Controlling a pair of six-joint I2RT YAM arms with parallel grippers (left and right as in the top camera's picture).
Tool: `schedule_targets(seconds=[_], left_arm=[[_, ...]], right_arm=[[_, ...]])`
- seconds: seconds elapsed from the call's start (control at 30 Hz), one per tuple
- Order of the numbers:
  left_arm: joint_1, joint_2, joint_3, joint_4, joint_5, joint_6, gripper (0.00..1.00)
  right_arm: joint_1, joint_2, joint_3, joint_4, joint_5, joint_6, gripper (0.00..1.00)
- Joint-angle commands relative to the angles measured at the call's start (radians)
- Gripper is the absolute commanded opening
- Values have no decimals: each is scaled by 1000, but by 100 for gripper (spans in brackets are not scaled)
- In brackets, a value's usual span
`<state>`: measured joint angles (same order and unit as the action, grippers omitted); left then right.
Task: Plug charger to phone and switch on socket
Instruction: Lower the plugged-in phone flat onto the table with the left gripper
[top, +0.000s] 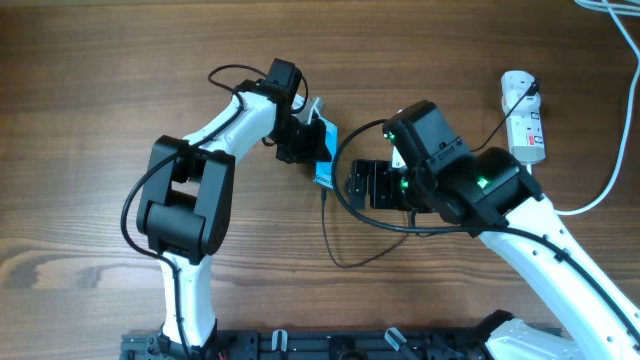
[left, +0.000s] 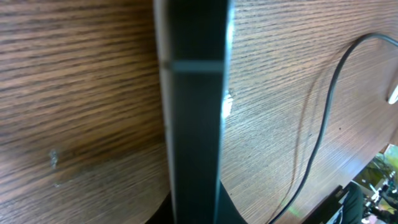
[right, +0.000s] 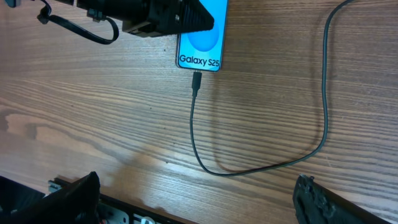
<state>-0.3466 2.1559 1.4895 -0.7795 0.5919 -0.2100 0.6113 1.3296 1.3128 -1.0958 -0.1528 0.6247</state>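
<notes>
Near the middle of the wooden table (top: 100, 60): item one, the phone (right: 200, 37), its turquoise screen lit and its "Galaxy S25" end towards the right wrist camera. In the left wrist view it shows only as a dark upright bar. Item two, the left gripper (top: 305, 140), reaching in from the left, its black fingers (right: 186, 18) closed on the phone's upper part and covering that end of the screen. Item three, the charger (right: 324, 93), a thin black cable. Its plug tip (right: 197, 81) meets the middle of the phone's lower edge, though whether it is fully seated cannot be told. From there the cable runs down, bends into a wide loop across the bare wood and rises again on the right. Item four, the right gripper (top: 358, 185), high above the table to the phone's right and touching neither phone nor cable, its two fingers spread wide apart with nothing between them. Item five, the socket (top: 525, 120), a small white strip with red marking, lying near the table's far right edge, well apart from the phone. Item six, a thick white cord (top: 605, 195), curving along the right edge beside the socket.
</notes>
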Motion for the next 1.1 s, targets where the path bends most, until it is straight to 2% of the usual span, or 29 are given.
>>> schedule_targets(seconds=[0.0, 0.8, 0.87, 1.07], left_arm=[[-1, 5, -35, 6, -48, 20, 9], [-1, 5, -39, -24, -209, 20, 40], [-1, 5, -39, -25, -209, 20, 47], [-1, 5, -39, -28, -230, 16, 49]], right_arm=[[-3, 0, 15, -2, -2, 6, 99], [-3, 0, 15, -1, -2, 5, 100], [-3, 0, 15, -2, -2, 4, 100], [-3, 0, 15, -10, -2, 3, 100]])
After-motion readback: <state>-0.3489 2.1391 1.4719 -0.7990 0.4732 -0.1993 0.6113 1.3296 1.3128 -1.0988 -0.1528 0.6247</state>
